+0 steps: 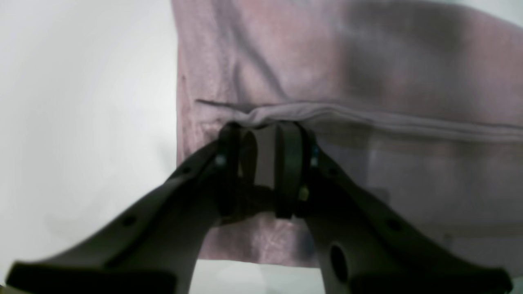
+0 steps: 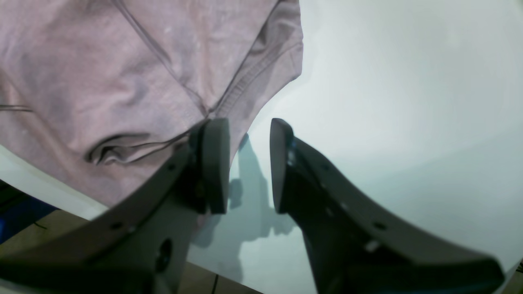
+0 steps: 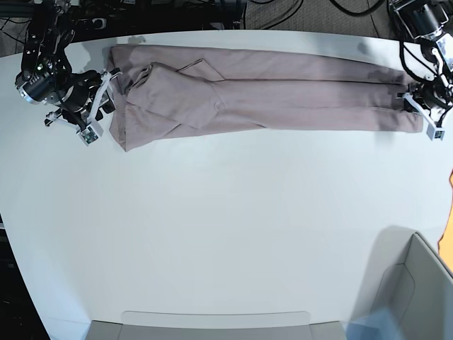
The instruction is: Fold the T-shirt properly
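Note:
The T-shirt, dusty mauve, lies folded into a long narrow strip across the far side of the white table. My left gripper is at the strip's right end. In the left wrist view its fingers stand a little apart, with the left gripper tips against a raised folded edge of the T-shirt; nothing is pinched. My right gripper is at the strip's left end. In its wrist view the right gripper is open over bare table, one finger overlapping the sleeve edge of the T-shirt.
A grey bin stands at the near right corner. A grey tray rim runs along the near edge. The table edge drops off just beside the right gripper. Cables and frame parts lie beyond the far edge.

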Available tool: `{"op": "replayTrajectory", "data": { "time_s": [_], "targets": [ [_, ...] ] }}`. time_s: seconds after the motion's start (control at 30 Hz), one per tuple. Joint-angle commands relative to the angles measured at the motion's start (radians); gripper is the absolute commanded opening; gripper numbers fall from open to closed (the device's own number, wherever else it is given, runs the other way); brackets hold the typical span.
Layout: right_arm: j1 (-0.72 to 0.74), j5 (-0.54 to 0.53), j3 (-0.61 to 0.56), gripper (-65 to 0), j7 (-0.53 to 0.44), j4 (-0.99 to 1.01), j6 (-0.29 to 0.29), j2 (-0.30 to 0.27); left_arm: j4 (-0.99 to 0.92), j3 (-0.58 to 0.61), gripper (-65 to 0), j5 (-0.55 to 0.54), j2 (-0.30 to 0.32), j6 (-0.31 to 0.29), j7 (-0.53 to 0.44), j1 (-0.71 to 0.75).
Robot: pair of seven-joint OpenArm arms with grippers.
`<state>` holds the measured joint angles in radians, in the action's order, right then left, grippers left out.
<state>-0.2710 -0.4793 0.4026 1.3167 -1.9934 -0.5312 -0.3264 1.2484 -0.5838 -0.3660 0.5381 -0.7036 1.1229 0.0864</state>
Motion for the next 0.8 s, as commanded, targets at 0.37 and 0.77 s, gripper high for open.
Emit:
{"op": "replayTrajectory", "data": {
  "time_s": [0.37,0.77],
  "targets": [
    [0.008,-0.008,0.005,-47.3,-0.009,-0.014,-0.005,-0.015,0.077,-0.017,-48.7,0.012,0.047,0.005,0.004,0.002],
    [0.006,-0.008,0.005,-47.2,-0.009,-0.014,-0.005,-0.015,0.063,-0.017,-48.7,0.014,0.113,0.005,-0.008,0.003]
  ]
}}
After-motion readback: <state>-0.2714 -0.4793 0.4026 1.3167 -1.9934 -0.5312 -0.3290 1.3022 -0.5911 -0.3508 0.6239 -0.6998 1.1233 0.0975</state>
